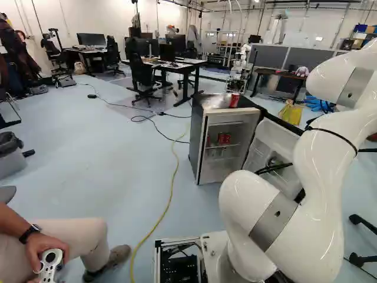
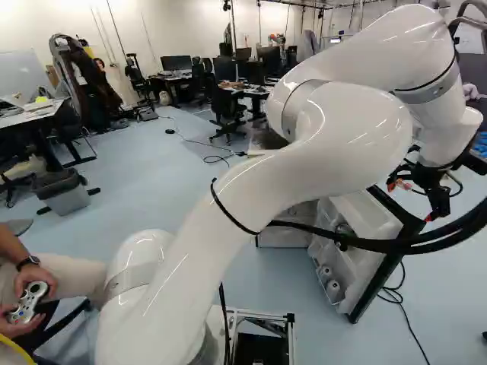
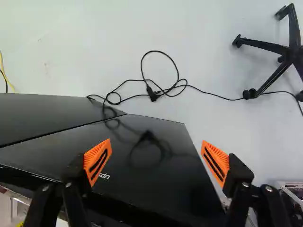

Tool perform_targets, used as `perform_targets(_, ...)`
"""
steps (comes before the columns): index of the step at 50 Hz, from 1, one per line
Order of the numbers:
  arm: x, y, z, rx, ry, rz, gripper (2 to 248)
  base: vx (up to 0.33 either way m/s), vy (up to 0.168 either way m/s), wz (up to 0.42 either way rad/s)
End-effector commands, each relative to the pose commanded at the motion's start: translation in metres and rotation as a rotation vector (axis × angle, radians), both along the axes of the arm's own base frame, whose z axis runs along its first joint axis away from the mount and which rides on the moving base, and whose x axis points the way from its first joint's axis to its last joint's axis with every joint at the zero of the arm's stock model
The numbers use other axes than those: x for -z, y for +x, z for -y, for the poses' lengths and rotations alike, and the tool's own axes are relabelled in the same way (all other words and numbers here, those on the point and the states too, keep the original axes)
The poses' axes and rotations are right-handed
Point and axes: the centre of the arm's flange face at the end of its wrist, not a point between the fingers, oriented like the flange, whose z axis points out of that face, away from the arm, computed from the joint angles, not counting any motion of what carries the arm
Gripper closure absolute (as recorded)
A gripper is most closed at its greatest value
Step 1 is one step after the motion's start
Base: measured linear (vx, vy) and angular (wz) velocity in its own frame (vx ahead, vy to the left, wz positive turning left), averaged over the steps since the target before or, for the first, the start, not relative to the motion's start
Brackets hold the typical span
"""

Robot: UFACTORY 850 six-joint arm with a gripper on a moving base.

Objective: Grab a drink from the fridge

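Across the open door (image 1: 274, 140) from my end effector (image 3: 156, 161) lie the drinks: red cans (image 1: 224, 138) on a shelf inside the fridge (image 1: 224, 168), to my left. I am on the door's outer side, its dark glossy face ahead of my spread orange pads (image 3: 98, 161); I am released, with nothing between them. The coming move, as I judge it, turns on that door: I must clear its free edge, then swing left into the opening, or I could knock it. The cans look upright, long axis vertical, so a grasp from two sides should suit them.

Only one arm (image 1: 321, 177) is mine to reach with. I count one fridge, one door, one red can (image 1: 234, 100) on top and at least two on the shelf; the exact number there I cannot tell.
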Motion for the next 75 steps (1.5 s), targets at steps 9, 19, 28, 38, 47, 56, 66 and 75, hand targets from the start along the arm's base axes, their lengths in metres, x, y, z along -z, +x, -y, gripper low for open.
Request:
perform_targets(9, 0.0, -0.004, -0.007, 0.0, 0.011, -0.006, 3, 0.0, 0.0, 0.0)
perform_targets(19, -0.001, -0.005, -0.015, -0.004, 0.022, -0.013, 3, 0.0, 0.0, 0.0)
perform_targets(28, -0.001, -0.005, -0.023, -0.01, 0.031, -0.018, 3, 0.0, 0.0, 0.0)
perform_targets(38, -0.002, -0.003, -0.033, -0.018, 0.041, -0.024, 3, 0.0, 0.0, 0.0)
perform_targets(47, -0.002, -0.002, -0.041, -0.025, 0.049, -0.029, 3, 0.0, 0.0, 0.0)
perform_targets(56, -0.002, -0.001, -0.05, -0.033, 0.057, -0.034, 3, 0.0, 0.0, 0.0)
perform_targets(66, -0.002, 0.0, -0.059, -0.042, 0.066, -0.039, 3, 0.0, 0.0, 0.0)
perform_targets(75, -0.003, 0.002, -0.068, -0.05, 0.074, -0.044, 3, 0.0, 0.0, 0.0)
